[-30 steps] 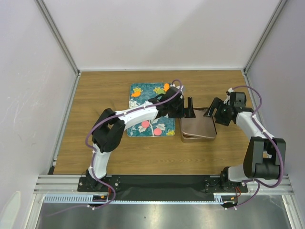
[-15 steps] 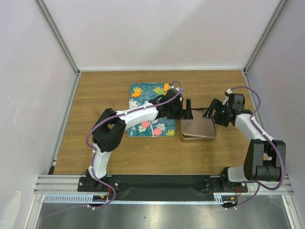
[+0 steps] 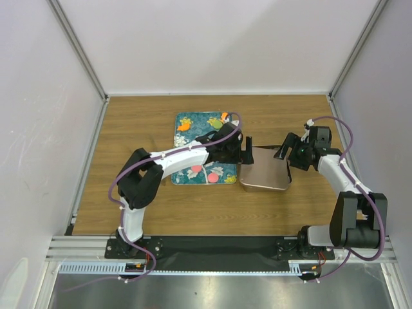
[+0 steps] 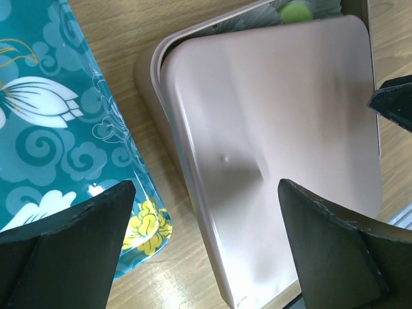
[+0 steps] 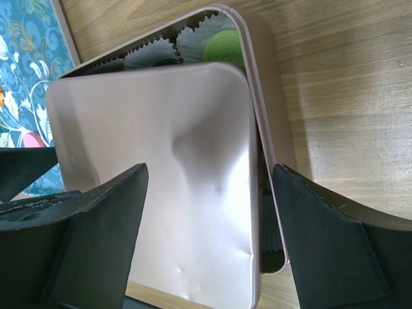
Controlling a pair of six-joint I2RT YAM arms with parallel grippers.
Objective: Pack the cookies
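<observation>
Left jaws and right jaws stand wide, flanking the askew lid (image 3: 265,172); tin (image 5: 267,84) rim partly exposed.

Count of items, overhead and wrist views. Arms, two: left arm (image 3: 174,156) and right arm (image 3: 341,174), each with one end effector, left (image 3: 245,150) and right (image 3: 284,148). Worktop (image 3: 148,206), one. Teal tray (image 3: 181,145), one. Square metal tin (image 5: 267,96), one, with one lid (image 5: 161,180). Cookies in sight, several: two orange cookies (image 3: 223,116), two pink cookies (image 3: 196,168), and at least one green cookie (image 5: 225,46). Grey paper cups (image 5: 149,53): several fluted rims show, and the lid hides the full number.
</observation>
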